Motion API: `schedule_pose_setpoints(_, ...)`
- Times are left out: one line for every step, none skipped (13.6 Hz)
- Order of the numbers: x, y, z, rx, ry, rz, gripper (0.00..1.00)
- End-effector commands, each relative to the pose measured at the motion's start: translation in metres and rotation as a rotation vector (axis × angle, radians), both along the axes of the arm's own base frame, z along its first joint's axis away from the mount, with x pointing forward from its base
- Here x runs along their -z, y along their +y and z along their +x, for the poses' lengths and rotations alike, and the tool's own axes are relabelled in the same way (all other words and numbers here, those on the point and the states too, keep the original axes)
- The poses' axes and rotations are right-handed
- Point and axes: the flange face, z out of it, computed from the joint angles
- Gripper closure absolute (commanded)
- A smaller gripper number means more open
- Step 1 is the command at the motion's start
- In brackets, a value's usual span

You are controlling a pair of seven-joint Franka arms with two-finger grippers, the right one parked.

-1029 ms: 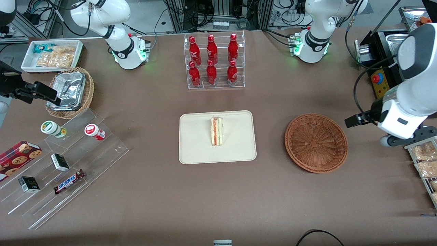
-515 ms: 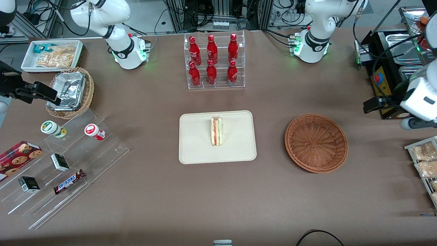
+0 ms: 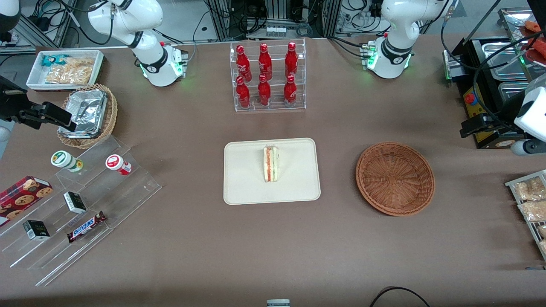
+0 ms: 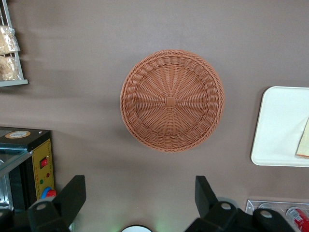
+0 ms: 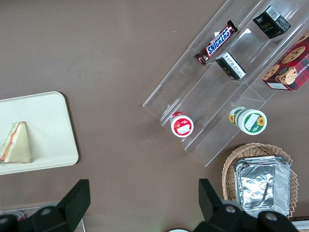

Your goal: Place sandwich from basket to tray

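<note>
The sandwich lies on the tray, near the tray's middle, its cut edge of red-pink and yellowish layers facing up. The tray rests flat at the centre of the worktop. The basket sits on the worktop beside the tray, toward the working arm's end, well apart from it and holding nothing; the left wrist view shows its bare woven floor.

The gripper hangs high above the worktop at the working arm's end, farther from the front camera than the basket and clear of it. Its two fingers stand wide apart and grip nothing; the brown worktop shows between them.

Farther from the front camera than the tray, a clear rack of red bottles stands upright. Toward the parked arm's end lie a tan basket with a foil container and a stepped clear stand carrying small packets and a Snickers bar.
</note>
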Motion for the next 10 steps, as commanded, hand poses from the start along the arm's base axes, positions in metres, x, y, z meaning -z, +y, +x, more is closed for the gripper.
schedule_pose_setpoints(-0.012,0.002,-0.018,0.014,-0.014,-0.003,0.0)
schedule_pose_setpoints(-0.012,0.001,-0.029,0.013,-0.016,0.002,0.0)
schedule_pose_setpoints(-0.011,-0.001,-0.037,0.014,-0.036,0.006,0.0)
schedule_pose_setpoints(-0.007,-0.001,-0.045,0.011,-0.051,0.01,0.0)
schedule_pose_setpoints(-0.006,-0.001,-0.047,0.011,-0.054,0.012,0.0)
schedule_pose_setpoints(-0.007,-0.001,-0.048,0.011,-0.054,0.012,0.0)
schedule_pose_setpoints(-0.014,-0.002,-0.053,0.013,-0.062,0.014,0.0)
schedule_pose_setpoints(-0.018,-0.002,-0.056,0.013,-0.065,0.015,0.0)
schedule_pose_setpoints(-0.02,-0.002,-0.055,-0.001,-0.067,0.015,0.0)
schedule_pose_setpoints(-0.023,-0.002,-0.052,-0.004,-0.073,0.012,0.0)
